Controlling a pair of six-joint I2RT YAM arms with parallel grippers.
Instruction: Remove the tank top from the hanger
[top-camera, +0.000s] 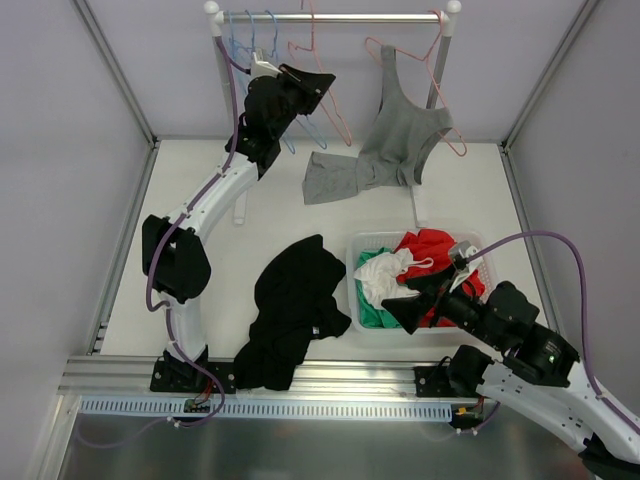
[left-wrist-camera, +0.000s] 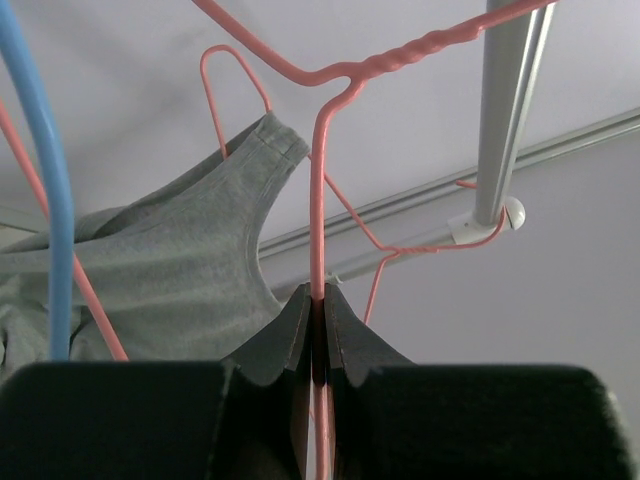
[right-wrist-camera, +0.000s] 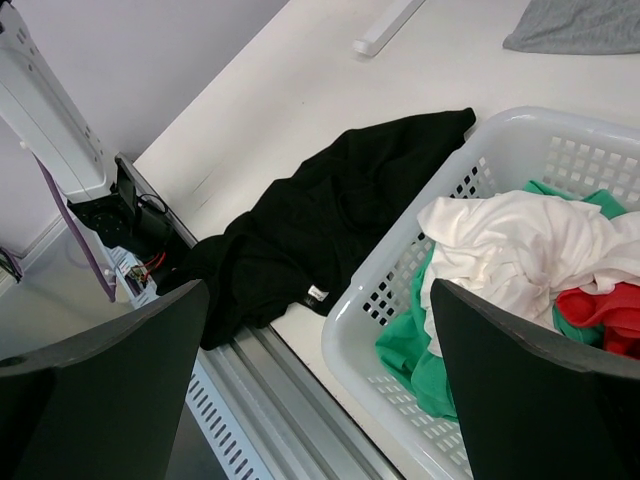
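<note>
The grey tank top (top-camera: 405, 135) (left-wrist-camera: 170, 270) hangs by a strap from a pink hanger (top-camera: 452, 125) at the right end of the rail, and its hem lies on the table. My left gripper (top-camera: 322, 82) (left-wrist-camera: 320, 295) is up at the rail to the left of it. Its jaws are shut on the wire of a second, bare pink hanger (left-wrist-camera: 318, 200), with the tank top behind and to the left in the left wrist view. My right gripper (top-camera: 425, 295) (right-wrist-camera: 318, 290) hovers wide open over the near rim of the basket, holding nothing.
A white basket (top-camera: 352, 270) (right-wrist-camera: 400, 270) holds white, green and red clothes. A black garment (top-camera: 295, 310) (right-wrist-camera: 320, 210) lies on the table to its left, reaching the front rail. Blue hangers (top-camera: 245, 40) (left-wrist-camera: 45, 180) hang at the rail's left end. The rack post (left-wrist-camera: 505, 110) stands close by.
</note>
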